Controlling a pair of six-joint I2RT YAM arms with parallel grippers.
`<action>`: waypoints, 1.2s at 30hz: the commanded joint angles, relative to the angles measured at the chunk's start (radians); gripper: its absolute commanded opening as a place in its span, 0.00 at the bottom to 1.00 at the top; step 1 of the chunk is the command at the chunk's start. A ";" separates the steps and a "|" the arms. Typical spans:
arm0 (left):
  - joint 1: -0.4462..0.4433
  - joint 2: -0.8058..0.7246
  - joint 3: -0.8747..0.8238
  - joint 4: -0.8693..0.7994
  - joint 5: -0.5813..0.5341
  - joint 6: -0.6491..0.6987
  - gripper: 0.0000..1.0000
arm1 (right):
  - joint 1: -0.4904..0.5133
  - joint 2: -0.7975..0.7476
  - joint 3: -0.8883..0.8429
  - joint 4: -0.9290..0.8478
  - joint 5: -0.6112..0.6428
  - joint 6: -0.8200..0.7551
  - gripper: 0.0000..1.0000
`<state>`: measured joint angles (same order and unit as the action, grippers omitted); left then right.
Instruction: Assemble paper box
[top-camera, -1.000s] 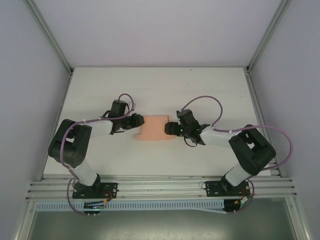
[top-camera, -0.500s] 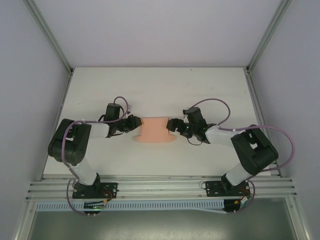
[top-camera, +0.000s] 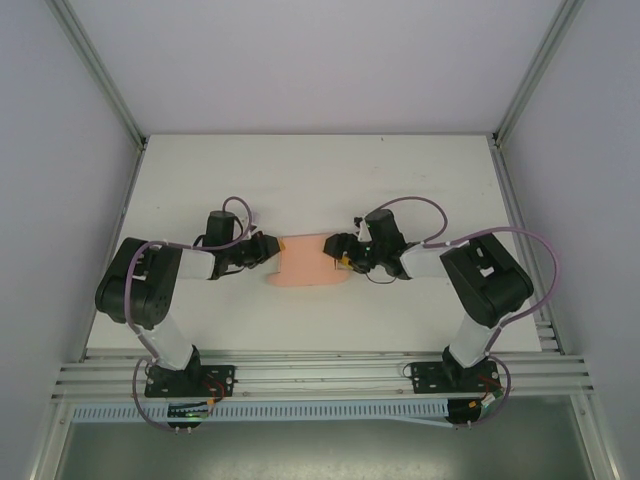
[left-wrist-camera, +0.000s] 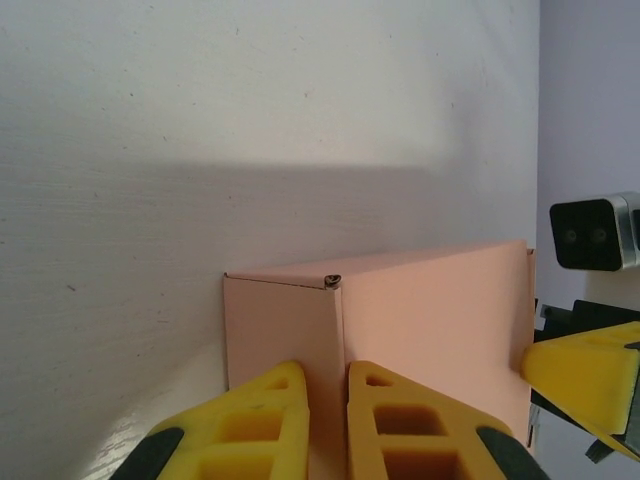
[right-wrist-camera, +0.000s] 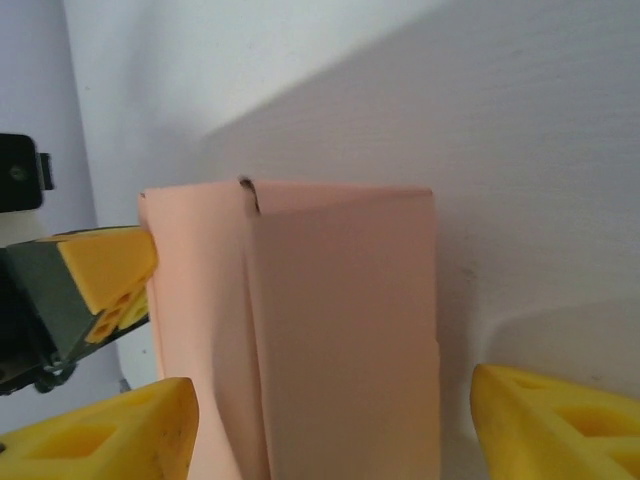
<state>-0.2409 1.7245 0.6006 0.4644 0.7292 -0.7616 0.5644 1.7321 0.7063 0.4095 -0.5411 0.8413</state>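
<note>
Top external view: the salmon-pink paper box (top-camera: 305, 262) lay near the middle of the white table (top-camera: 400, 170), between the two arms. The left gripper (top-camera: 272, 250) sat at its left end. Seen from that wrist, its yellow fingers (left-wrist-camera: 270, 425) were almost together, pinching a folded corner edge of the card. The right gripper (top-camera: 337, 255) was spread wide around the box's right end, with one finger clear of the card.
</note>
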 joint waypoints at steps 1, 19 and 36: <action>0.004 0.058 -0.040 -0.042 0.004 -0.005 0.04 | 0.003 0.024 0.016 0.108 -0.072 0.045 0.70; -0.039 -0.297 0.108 -0.198 -0.055 0.448 0.98 | -0.043 -0.072 0.047 0.011 -0.073 0.045 0.39; -0.399 -0.283 0.449 -0.487 -0.225 1.301 0.99 | -0.393 -0.220 0.285 -0.813 -0.279 0.039 0.32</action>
<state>-0.5926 1.4132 0.9981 0.0971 0.5251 0.3645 0.2234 1.5787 0.9497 -0.1654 -0.7666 0.9070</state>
